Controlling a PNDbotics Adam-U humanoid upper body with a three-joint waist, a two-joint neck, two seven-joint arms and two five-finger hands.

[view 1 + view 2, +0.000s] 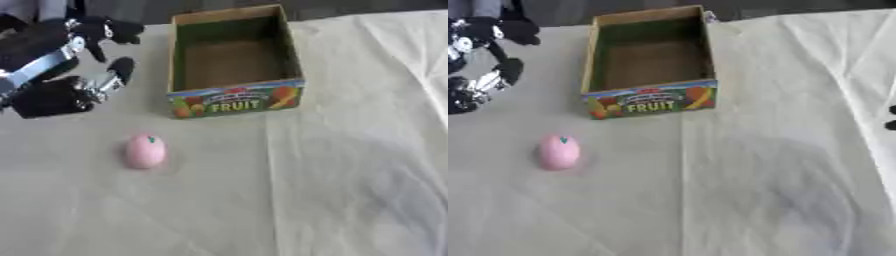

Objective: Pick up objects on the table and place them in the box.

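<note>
Overall, the bench [350, 175] fills both views and is covered by a pale, creased cloth, with one fold line running from the box down toward the near edge.

The box [234, 100], an open-topped cardboard carton, stands upright on the bench at the far centre. Its front panel carries printed fruit pictures and the word FRUIT. Its interior walls are dark green and its floor is brown; nothing shows inside it.

The left robot hand [66, 75], black with silver parts, is at the upper left, beside the box and apart from it. Its fingers are spread and relaxed, grasping nothing. It hangs above the cloth.

The pink object [145, 150], egg-shaped with a small green mark at its top, sits on the cloth in front of the box and to its left, well apart from both the box and the left robot hand.

At the right edge of the right eye view, small dark shapes [891, 117] show; what they are cannot be told.
</note>
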